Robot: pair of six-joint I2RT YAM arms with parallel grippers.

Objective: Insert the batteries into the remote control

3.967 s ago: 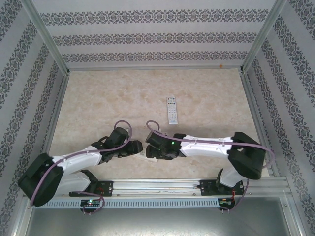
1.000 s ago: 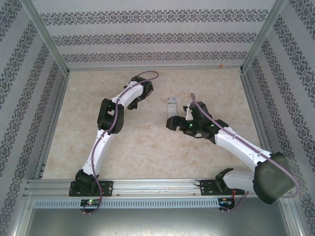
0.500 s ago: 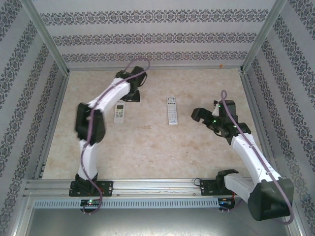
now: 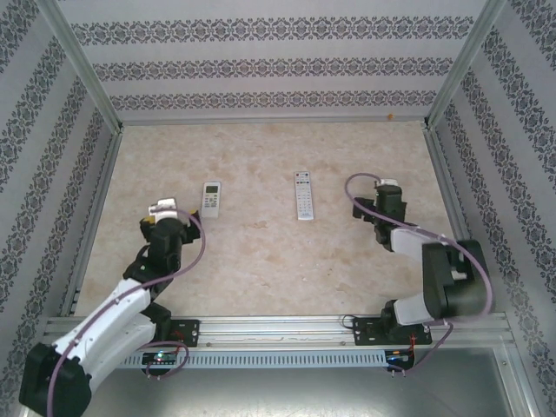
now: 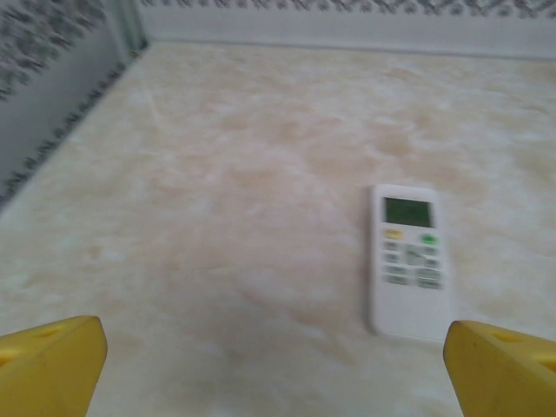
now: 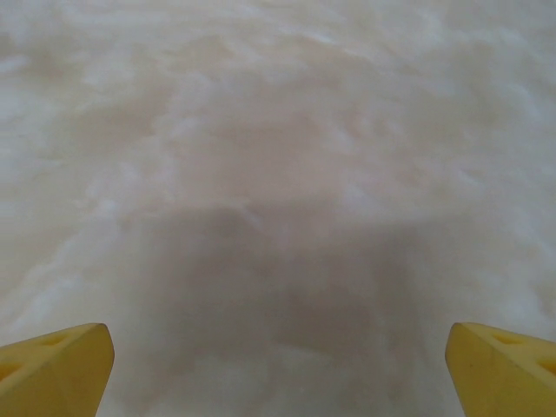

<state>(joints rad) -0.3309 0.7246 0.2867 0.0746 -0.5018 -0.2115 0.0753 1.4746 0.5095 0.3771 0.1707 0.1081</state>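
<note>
Two remotes are lying buttons-up on the surface (image 4: 261, 261), the small remote (image 4: 212, 198) left of the long remote (image 4: 302, 195). You are holding the left claw (image 5: 278, 369) and the right claw (image 6: 278, 365) wide open and empty, one on either side of the long remote, drawing back after letting go of the small remote.

1. Remotes first, and that's two: a short white remote (image 4: 212, 198) with a green screen, and a long slim remote (image 4: 302, 195) beside it.
2. Arms, two: the left arm (image 4: 113, 314) and the right arm (image 4: 445, 280).
3. Grippers, two again: the left gripper (image 4: 162, 208) and the right gripper (image 4: 388, 186).
4. Yellow fingertips: two in the left wrist view (image 5: 52, 365), two in the right wrist view (image 6: 56, 360), four in all.
5. Purple cables, one per arm: two.
6. And one marbled beige table (image 4: 261, 256).
</note>
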